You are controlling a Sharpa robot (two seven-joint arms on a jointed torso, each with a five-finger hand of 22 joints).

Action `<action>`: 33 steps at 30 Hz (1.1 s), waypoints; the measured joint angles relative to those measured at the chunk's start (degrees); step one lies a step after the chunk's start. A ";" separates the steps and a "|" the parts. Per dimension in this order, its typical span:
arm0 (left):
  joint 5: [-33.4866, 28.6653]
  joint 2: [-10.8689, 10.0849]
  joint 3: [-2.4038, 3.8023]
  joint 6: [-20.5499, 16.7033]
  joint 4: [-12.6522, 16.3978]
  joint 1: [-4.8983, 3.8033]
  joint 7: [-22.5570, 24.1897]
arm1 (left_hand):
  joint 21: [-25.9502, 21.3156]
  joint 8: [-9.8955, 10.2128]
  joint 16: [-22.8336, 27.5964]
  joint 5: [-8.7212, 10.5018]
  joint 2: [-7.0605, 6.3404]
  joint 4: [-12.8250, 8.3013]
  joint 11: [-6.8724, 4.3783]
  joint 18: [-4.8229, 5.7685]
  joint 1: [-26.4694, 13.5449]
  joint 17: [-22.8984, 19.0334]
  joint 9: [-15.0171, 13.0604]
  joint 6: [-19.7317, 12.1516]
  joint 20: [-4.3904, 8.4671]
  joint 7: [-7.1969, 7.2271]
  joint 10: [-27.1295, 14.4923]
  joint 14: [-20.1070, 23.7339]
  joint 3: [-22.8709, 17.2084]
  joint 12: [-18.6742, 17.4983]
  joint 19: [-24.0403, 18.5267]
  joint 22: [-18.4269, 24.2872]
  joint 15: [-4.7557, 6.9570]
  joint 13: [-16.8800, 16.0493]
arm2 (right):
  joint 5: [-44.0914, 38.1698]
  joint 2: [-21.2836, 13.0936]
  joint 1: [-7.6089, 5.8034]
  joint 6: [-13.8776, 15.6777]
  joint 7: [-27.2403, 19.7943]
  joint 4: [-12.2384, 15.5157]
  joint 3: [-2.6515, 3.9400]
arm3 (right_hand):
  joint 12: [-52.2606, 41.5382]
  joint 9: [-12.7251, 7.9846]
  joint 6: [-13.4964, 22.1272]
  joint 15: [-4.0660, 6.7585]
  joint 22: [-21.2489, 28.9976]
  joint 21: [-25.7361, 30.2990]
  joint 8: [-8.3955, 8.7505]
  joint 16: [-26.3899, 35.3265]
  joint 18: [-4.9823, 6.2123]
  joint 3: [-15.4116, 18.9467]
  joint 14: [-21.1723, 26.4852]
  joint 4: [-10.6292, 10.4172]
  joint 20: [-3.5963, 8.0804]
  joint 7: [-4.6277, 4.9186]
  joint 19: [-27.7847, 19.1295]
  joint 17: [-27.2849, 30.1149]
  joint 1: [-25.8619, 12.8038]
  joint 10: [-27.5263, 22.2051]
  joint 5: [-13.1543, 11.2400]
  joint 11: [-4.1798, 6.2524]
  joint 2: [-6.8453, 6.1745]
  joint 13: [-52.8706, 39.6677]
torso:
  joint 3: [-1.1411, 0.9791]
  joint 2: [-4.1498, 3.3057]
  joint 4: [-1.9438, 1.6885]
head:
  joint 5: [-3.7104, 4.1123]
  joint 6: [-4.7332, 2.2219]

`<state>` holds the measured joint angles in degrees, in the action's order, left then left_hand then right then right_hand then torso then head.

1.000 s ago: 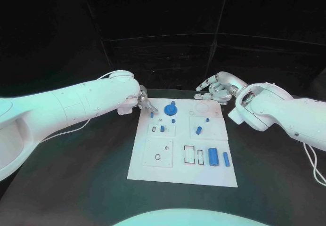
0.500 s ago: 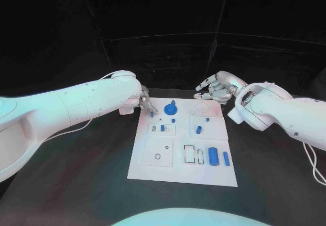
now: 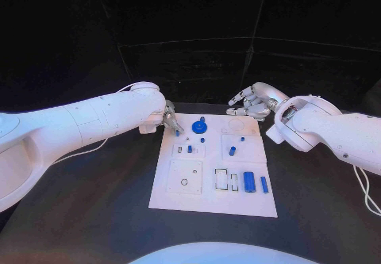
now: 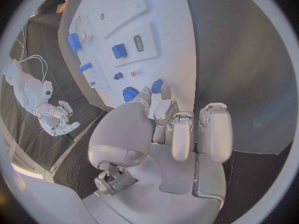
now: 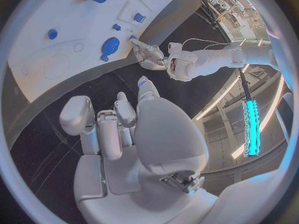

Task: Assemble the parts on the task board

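A flat white task board [image 3: 214, 204], rectangular and matte, lies lengthwise in the middle of a black table [image 3: 95, 209], with bare dark surface around all four of its edges. Its face is cut into square panels with shallow recesses: a round ring outline at about one o'clock on the board, a small round hole in the square panel at seven o'clock, and two upright rectangular slots just right of that panel.

Small smooth blue parts are spread over the board. A round blue disc [image 3: 199, 129] with a knob behind it sits near twelve o'clock. A fat blue cylinder [image 3: 249, 182] and a slimmer blue bar [image 3: 264, 185] lie side by side at four o'clock, close to the board's right edge. A few smaller blue pegs dot the middle of the board; their exact count is hard to tell.

The left hand [image 3: 169, 122], silver and jointed, hangs over the board's far left corner at eleven o'clock. In the left wrist view its fingertips [image 4: 163, 106] hover close to a small blue peg [image 4: 157, 86] on the white surface, beside the disc.

The right hand [image 3: 251, 103] hovers beyond the far right corner at one o'clock, off the board, fingers loosely curled and parted, holding nothing.
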<state>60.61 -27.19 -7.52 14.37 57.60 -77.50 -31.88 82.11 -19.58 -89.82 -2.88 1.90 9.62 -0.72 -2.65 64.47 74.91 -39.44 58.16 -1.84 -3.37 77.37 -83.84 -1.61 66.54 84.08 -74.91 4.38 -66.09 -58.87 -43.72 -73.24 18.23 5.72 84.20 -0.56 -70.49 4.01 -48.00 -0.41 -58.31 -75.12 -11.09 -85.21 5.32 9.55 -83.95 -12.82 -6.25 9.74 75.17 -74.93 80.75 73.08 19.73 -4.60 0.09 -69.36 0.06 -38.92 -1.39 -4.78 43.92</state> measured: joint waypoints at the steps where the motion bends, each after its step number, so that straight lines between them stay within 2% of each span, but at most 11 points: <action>1: 0.00 0.00 0.00 0.06 -0.02 0.00 0.02 | 0.00 0.00 0.00 0.00 0.00 0.00 0.00 0.00 0.00 0.00 0.00 0.00 0.00 0.00 0.00 0.00 0.00 0.00 0.00 0.00 0.00 0.00 | 0.00 0.00 0.00 0.00 0.00 0.00 0.00 | 0.00 0.00 0.00 0.00 0.00 0.00 0.00 0.00 0.00 0.00 0.00 0.00 0.00 0.00 0.00 0.00 0.00 0.00 0.00 0.00 0.00 0.00 | 0.00 0.00 0.00 | 0.00 0.02; 4: 0.00 0.00 0.00 0.19 -0.06 0.00 0.10 | 0.00 0.00 0.00 0.00 0.44 -0.22 0.00 0.00 0.44 0.00 0.06 0.20 0.00 0.20 0.00 0.00 -0.22 0.00 0.00 0.00 0.00 0.01 | 0.00 0.00 0.00 -0.01 0.01 -0.01 0.00 | 0.00 0.00 0.00 0.00 0.00 0.00 0.00 0.00 0.00 0.00 0.00 0.00 0.00 0.00 0.00 0.00 0.00 0.00 0.00 0.00 0.00 0.00 | 0.00 0.00 0.00 | 0.00 0.07; 10: -0.07 0.11 0.00 0.26 -0.11 0.00 0.42 | 0.00 0.27 0.00 0.00 2.37 -1.75 0.00 0.00 2.94 0.00 0.37 0.21 0.00 0.21 0.00 0.00 -1.75 0.00 0.00 0.00 0.00 0.13 | 0.00 0.04 0.00 -0.03 0.01 -0.03 0.00 | 0.00 0.00 0.00 0.00 0.00 -0.01 -0.21 0.00 0.00 0.00 0.00 0.00 0.00 0.00 0.00 0.01 0.00 0.00 0.00 0.00 0.00 0.00 | 0.01 0.00 0.00 | -0.08 0.14; 13: -0.23 0.16 0.00 0.26 -0.17 0.00 0.59 | 0.00 0.66 0.00 0.00 3.48 -2.90 -0.17 0.00 4.55 0.00 0.54 0.21 0.00 0.21 -0.17 0.00 -2.90 0.00 0.00 0.00 0.00 0.18 | 0.00 0.04 0.00 -0.04 0.01 -0.04 0.00 | 0.00 0.00 0.00 0.00 0.00 -0.02 -0.21 0.00 0.00 0.00 0.00 0.00 0.00 0.00 0.00 0.01 0.00 0.00 0.00 0.00 0.00 0.00 | 0.01 0.00 0.00 | -0.08 0.16; 18: -0.54 0.21 0.02 0.23 -0.31 -0.03 0.96 | 0.00 1.12 0.00 0.02 4.21 -5.17 -0.40 0.00 7.39 0.00 0.99 0.15 0.00 0.22 -0.41 0.00 -5.54 0.00 0.00 0.00 0.00 0.44 | 0.00 0.05 0.00 -0.06 0.01 -0.04 0.00 | 0.00 0.00 0.00 0.00 -0.01 -0.02 -0.21 0.00 0.00 0.00 0.00 0.01 0.00 0.00 0.00 0.01 0.00 0.00 0.00 0.00 0.00 0.00 | 0.01 -0.01 0.01 | -0.03 0.27; 21: -0.74 0.20 0.03 0.22 -0.31 -0.05 1.14 | 0.00 1.62 0.00 0.25 4.05 -7.28 -0.38 0.00 9.34 0.00 1.28 -0.36 0.00 0.27 -0.61 0.00 -8.60 -0.43 0.00 0.00 -0.01 0.65 | 0.00 0.05 0.00 -0.08 0.01 -0.04 0.00 | 0.00 0.00 0.00 0.00 -0.01 -0.02 -0.21 0.00 0.00 -0.01 0.00 0.01 0.00 0.00 0.00 0.01 0.00 0.00 0.00 0.00 0.00 0.00 | 0.01 -0.01 0.01 | 0.01 0.31; 24: -0.98 -0.01 0.03 0.16 -0.09 -0.05 1.32 | 0.00 1.82 0.00 0.36 4.09 -6.74 -0.28 0.00 10.21 0.00 1.30 -0.55 0.00 0.09 -0.71 0.01 -9.20 -0.72 0.00 0.00 -0.01 0.86 | 0.00 0.04 0.00 -0.10 0.01 -0.04 0.00 | 0.00 0.00 0.00 0.00 0.00 -0.02 -0.21 0.00 0.00 -0.01 0.00 0.01 0.00 0.00 0.00 0.01 0.00 0.00 0.00 0.00 0.00 0.00 | 0.01 -0.01 0.01 | 0.02 0.33; 27: -1.51 -0.75 0.02 -0.07 0.68 -0.04 1.53 | 0.00 1.89 0.00 0.22 4.03 -5.20 -0.27 0.00 10.26 0.00 1.26 -0.65 0.00 -0.02 -0.72 0.01 -10.74 -0.93 0.00 0.00 -0.01 1.15 | 0.00 0.01 0.00 -0.12 0.01 -0.03 0.00 | 0.00 0.00 0.00 0.00 -0.01 -0.02 -0.21 0.00 0.00 -0.01 0.00 0.01 0.00 0.00 0.00 0.01 0.00 0.00 0.00 0.00 0.00 0.00 | 0.01 -0.01 0.01 | 0.04 0.35; 29: -2.06 -1.57 0.02 -0.39 1.59 -0.03 1.65 | 0.00 1.58 0.00 0.22 3.13 -4.19 -0.19 0.00 9.35 0.00 0.88 -0.54 0.00 -0.14 -0.80 0.01 -12.24 -1.09 0.00 0.00 -0.01 1.27 | 0.00 -0.01 0.00 -0.14 0.01 -0.03 0.00 | 0.00 0.00 0.00 0.00 0.00 -0.03 -0.21 0.00 0.00 -0.01 0.00 0.01 0.00 0.00 0.00 0.01 0.00 0.00 0.00 0.00 0.00 0.00 | 0.02 0.00 0.00 | 0.05 0.37; 32: -2.98 -3.07 0.02 -0.99 3.54 -0.03 1.76 | 0.00 1.11 0.00 0.22 1.50 -5.38 -0.19 0.00 7.29 0.00 0.52 -0.53 0.00 -0.13 -0.80 0.01 -16.13 -1.08 0.00 0.00 -0.01 1.27 | 0.00 -0.06 0.00 -0.15 0.01 -0.03 0.00 | 0.00 0.00 0.00 0.00 -0.01 -0.03 -0.21 0.00 0.00 -0.01 0.00 0.01 0.00 0.00 0.00 0.02 0.00 0.00 0.00 0.00 0.00 -0.01 | 0.01 0.05 -0.08 | 0.06 0.37; 33: -3.38 -3.73 0.02 -1.27 4.42 -0.07 1.78 | 0.00 1.10 0.00 0.22 1.13 -6.40 -0.18 0.00 6.82 0.00 0.44 -0.51 0.00 -0.11 -0.80 0.01 -17.59 -1.09 0.00 0.00 -0.01 1.26 | 0.00 -0.08 0.00 -0.15 0.01 -0.03 0.00 | 0.00 0.00 0.00 0.00 -0.01 -0.03 -0.21 0.00 0.00 -0.01 0.00 0.01 0.00 0.00 0.00 0.02 0.00 0.00 0.00 0.00 0.00 0.00 | 0.01 0.07 -0.11 | 0.03 0.37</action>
<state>57.22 -30.91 -7.51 13.10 62.02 -77.57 -30.10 82.11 -18.48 -89.82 -2.66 3.03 3.22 -0.90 -2.65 71.28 74.91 -39.00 57.65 -1.84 -3.48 76.58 -83.83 -19.20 65.45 84.08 -74.91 4.37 -64.82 -58.87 -43.80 -73.23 18.08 5.73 84.17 -0.56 -70.49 4.01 -48.00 -0.41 -58.31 -75.15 -11.30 -85.21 5.32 9.54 -83.95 -12.81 -6.25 9.74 75.17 -74.91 80.75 73.08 19.73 -4.60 0.09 -69.36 0.07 -38.85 -1.50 -4.75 44.29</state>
